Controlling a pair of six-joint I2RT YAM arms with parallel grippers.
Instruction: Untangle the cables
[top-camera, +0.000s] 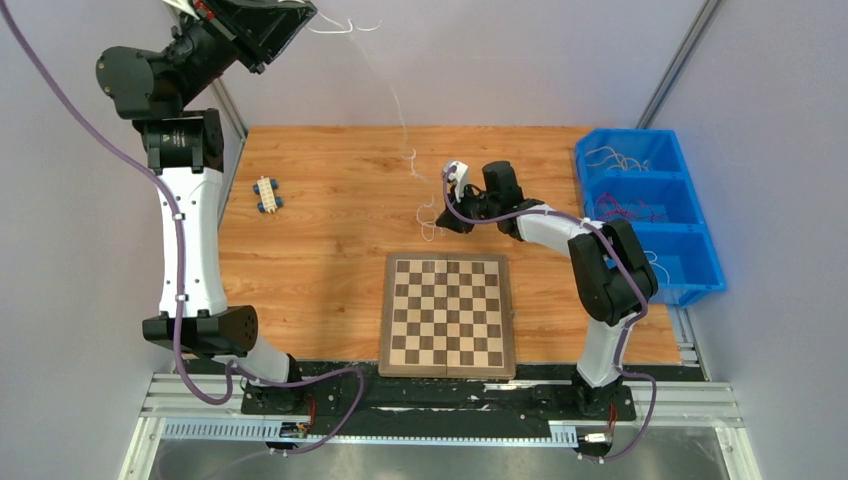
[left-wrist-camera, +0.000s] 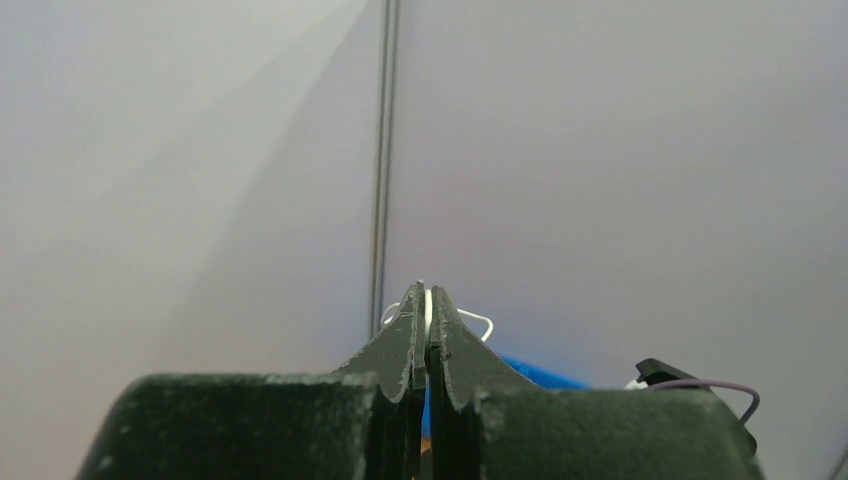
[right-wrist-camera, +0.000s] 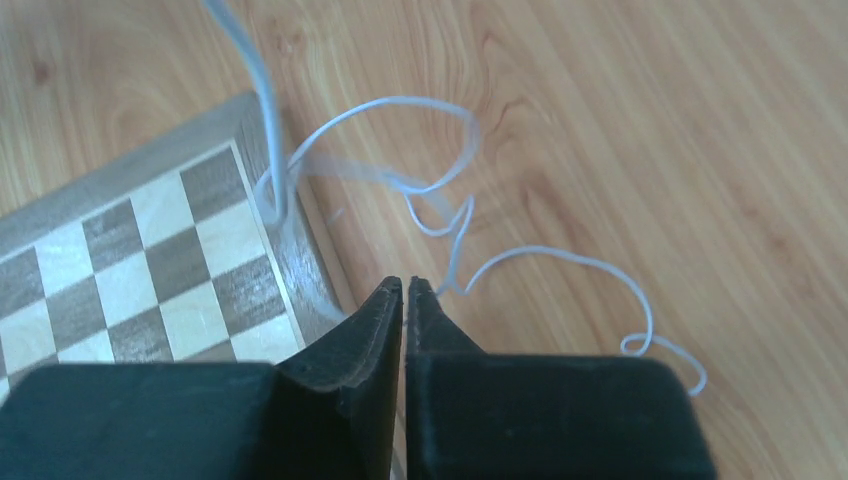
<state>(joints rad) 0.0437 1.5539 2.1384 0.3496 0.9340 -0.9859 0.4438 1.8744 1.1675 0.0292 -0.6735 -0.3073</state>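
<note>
A thin white cable (top-camera: 408, 155) hangs from my raised left gripper (top-camera: 305, 12) at the top left and runs down to loose loops on the wooden table beside the right gripper (top-camera: 438, 225). In the left wrist view the left gripper (left-wrist-camera: 427, 290) is shut on the white cable (left-wrist-camera: 478, 318), which shows between the fingertips. In the right wrist view the right gripper (right-wrist-camera: 405, 283) is shut and low over the table. The white cable (right-wrist-camera: 440, 105) loops just past its tips and passes beside the right fingertip. I cannot tell if it is pinched. No red or yellow wires lie on the table.
A chessboard (top-camera: 447, 315) lies near the front middle; its corner shows in the right wrist view (right-wrist-camera: 130, 270). A blue three-compartment bin (top-camera: 635, 175) at the right holds white and red wires. A small blue and white connector block (top-camera: 266, 193) lies at the left.
</note>
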